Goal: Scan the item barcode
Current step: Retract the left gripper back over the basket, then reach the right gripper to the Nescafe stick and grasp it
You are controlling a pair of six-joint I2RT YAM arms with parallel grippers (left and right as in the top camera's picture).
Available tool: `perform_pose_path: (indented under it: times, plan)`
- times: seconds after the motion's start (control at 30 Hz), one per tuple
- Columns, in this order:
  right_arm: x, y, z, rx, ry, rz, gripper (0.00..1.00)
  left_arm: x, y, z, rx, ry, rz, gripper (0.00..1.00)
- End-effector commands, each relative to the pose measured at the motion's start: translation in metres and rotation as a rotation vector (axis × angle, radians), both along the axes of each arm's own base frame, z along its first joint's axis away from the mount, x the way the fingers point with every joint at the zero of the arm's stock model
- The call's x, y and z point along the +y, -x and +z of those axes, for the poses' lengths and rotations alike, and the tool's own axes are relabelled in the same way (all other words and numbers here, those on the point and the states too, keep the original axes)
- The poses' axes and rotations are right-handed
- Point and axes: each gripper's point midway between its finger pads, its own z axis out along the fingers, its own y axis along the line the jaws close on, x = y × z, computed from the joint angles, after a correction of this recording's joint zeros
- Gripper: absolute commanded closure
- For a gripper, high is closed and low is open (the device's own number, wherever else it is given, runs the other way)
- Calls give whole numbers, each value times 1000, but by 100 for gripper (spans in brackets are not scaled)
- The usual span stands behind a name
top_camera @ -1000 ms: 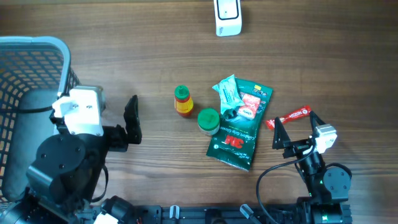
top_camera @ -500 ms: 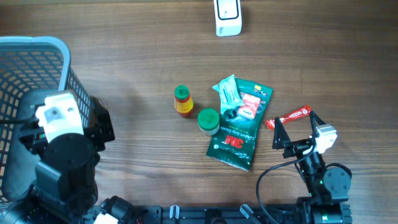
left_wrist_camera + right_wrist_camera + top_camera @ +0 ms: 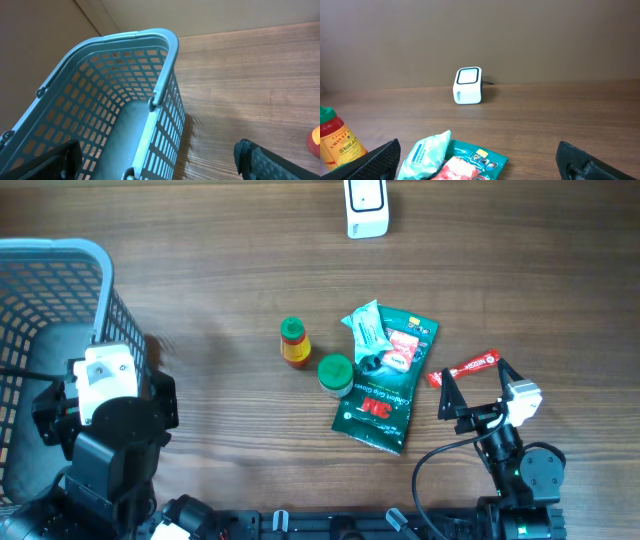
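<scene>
At the middle of the table (image 3: 200, 270), the items are lying unpicked: sriracha bottle (image 3: 293, 343), jar (image 3: 335, 373), green packet (image 3: 385, 395), red bar (image 3: 466, 366); both claws are gaping wide and empty, left gripper (image 3: 160, 167) by the basket (image 3: 60, 252) at the left edge, right gripper (image 3: 478, 388) by the near edge; grasping one seems next, then crossing open wood toward the scanner (image 3: 366, 207) at the far edge.

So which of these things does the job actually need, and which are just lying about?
For the job: white scanner; candidates to scan: sriracha bottle, green-lidded jar, green 3M packet, pale wipes pack, red bar. Nothing is held yet.

Just lying about: blue basket, probably; scanning itself does not need it.
</scene>
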Motion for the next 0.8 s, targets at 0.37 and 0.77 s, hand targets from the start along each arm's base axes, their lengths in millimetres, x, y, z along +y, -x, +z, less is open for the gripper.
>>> perform_pose_path:
  times: [0.37, 0.77]
  plan:
    - [7, -2, -11, 164, -485, 28, 1, 39, 24, 9, -54, 12, 186, 0]
    - [29, -28, 19, 710, -383, 49, 0, 85, 73, 16, -123, 23, 489, 0]
